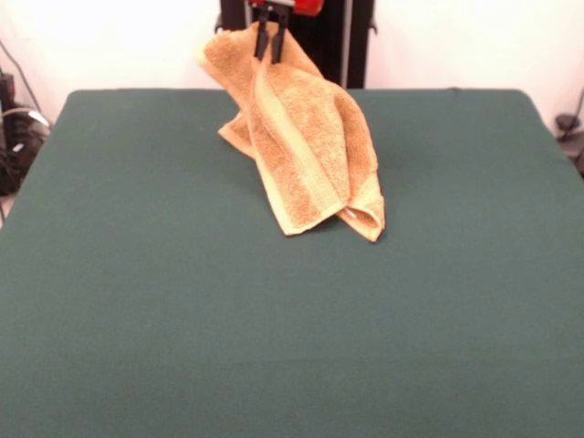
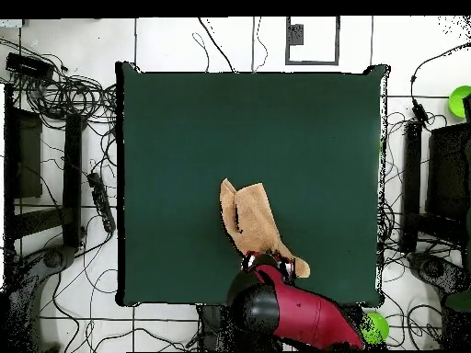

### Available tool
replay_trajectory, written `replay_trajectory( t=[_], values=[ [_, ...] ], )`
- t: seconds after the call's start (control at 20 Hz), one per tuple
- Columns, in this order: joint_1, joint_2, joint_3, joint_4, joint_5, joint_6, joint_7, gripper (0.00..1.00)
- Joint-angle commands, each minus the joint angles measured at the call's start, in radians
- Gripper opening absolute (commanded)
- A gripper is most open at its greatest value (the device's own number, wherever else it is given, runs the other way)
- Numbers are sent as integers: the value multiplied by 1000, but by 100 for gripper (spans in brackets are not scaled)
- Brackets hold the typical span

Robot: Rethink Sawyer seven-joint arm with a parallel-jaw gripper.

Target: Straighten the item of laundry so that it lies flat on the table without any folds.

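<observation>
I see a dark green felt-covered rectangular worktop (image 1: pixel 182 319) filling most of the front view, with a pale wall behind it and the black pedestal at the top centre. From overhead, the floor around the worktop (image 2: pixel 184 138) is pale and strewn with black cables (image 2: pixel 64 92).

At the top centre of the front view, my hand (image 1: pixel 271 41) comes down from the red and black arm, its two dark fingers (image 1: pixel 262 42) pressed together on an upper fold of the small orange-tan terry towel (image 1: pixel 306 146). Overhead, the hand (image 2: pixel 269 264) sits at the lower middle of the frame, just above the bulky red and black arm (image 2: pixel 304 317), pinching the towel (image 2: pixel 253 221) near its lower end.

The towel hangs from that pinch, lifted at the top and draped down and to the right in the front view. It is bunched and folded lengthwise, with a paler woven band (image 1: pixel 297 155) running down its face. Its lower corners rest on the worktop just right of centre, and a small white tag (image 1: pixel 351 213) peeks out at the lower right corner. Overhead, the cloth appears as a narrow strip slanting from the frame's centre down to the hand.
</observation>
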Motion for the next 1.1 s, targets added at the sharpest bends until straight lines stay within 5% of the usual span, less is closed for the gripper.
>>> replay_trajectory(
  t=[0.05,0.45,0.8,1.1],
  values=[
    [-352,-93,399,167,-59,12,27,0],
    [-287,-117,371,192,-57,8,123,0],
    [-231,-341,362,263,62,199,140,0],
    [-156,-444,298,232,125,370,120,0]
  ],
)
